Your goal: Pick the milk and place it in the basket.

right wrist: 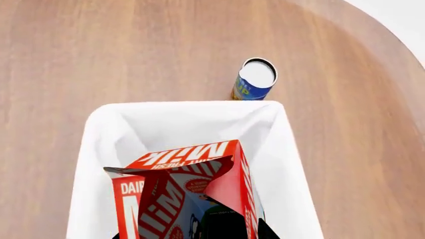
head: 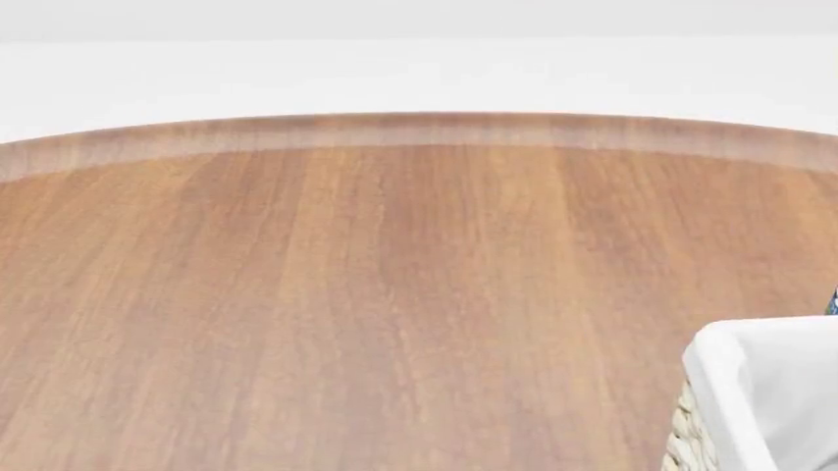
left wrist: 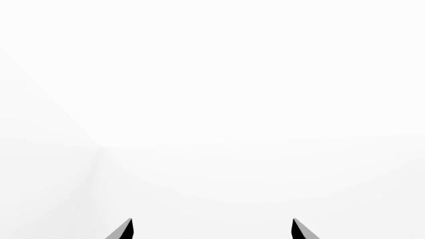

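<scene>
The right gripper (right wrist: 229,226) grips the milk (right wrist: 189,194) over the basket (right wrist: 279,149) — the placing step, I judge, calling for lowering and letting go — with a blue can (right wrist: 252,79) just beyond, while the left gripper (left wrist: 212,230) hangs spread and empty.

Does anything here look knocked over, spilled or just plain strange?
Nothing spilled or knocked over. The milk carton hangs over the open basket, seemingly held from above. A blue can stands upright on the table just beyond the basket.
</scene>
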Robot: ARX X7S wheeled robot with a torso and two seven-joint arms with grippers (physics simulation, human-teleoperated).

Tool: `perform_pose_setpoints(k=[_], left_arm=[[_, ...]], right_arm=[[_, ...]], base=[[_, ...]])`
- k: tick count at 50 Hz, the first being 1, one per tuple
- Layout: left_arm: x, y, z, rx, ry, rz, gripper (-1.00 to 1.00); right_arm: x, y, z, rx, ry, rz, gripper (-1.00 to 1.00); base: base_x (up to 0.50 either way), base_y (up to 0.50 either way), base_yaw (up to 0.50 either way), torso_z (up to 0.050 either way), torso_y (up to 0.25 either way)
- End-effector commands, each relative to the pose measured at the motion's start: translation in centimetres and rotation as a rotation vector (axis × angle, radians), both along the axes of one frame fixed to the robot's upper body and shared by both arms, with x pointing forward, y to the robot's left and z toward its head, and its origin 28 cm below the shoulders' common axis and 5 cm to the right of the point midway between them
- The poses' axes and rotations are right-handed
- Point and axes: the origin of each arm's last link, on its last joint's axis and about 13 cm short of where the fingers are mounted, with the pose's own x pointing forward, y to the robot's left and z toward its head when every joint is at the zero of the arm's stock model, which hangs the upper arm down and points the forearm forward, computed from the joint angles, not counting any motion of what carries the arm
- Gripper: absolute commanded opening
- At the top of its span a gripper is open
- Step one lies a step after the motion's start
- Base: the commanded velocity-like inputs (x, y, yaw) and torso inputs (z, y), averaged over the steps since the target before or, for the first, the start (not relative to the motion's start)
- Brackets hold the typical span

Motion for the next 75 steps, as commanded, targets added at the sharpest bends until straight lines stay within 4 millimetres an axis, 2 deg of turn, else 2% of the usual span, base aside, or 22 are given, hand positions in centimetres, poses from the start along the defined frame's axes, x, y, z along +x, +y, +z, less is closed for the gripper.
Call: perform_pose_setpoints(k=[1,20,32,40,62,75], left_arm=[[0.0,0.0,-0.1,-0.007,-0.001,-0.003,1.00],[0.0,0.2,-0.2,-0.007,0.003,0.025,1.00],[0.1,0.2,-0.1,0.021,-0.005,0.067,1.00],[0.1,0.1,0.0,0.007,-0.008,0.059,1.00],[-0.1,0.3,0.0,-0.008,-0.035,0.052,1.00],[-0.2,0.3,0.0,-0.022,-0.038,0.035,1.00]], right_arm=[[0.5,-0.2,0.9,-0.021,-0.069,-0.038,-1.00],[1.2,0.3,0.9,-0.007,-0.070,0.007,-1.00],[0.7,0.1,0.3,0.002,-0.056,-0.003,-1.00],[0.5,0.0,0.1,0.003,-0.047,-0.013,-1.00],[0.3,-0.1,-0.2,0.001,-0.038,-0.027,-1.00],[0.4,0.0,0.0,0.001,-0.041,-0.022,-1.00]], base=[[0.00,0.00,0.00,0.010,0.000],[0.00,0.00,0.00,0.001,0.002],[0.00,0.00,0.00,0.000,0.001],[0.00,0.00,0.00,0.000,-0.228],[0.00,0.00,0.00,0.000,0.000],[0.00,0.00,0.00,0.000,-0.147]])
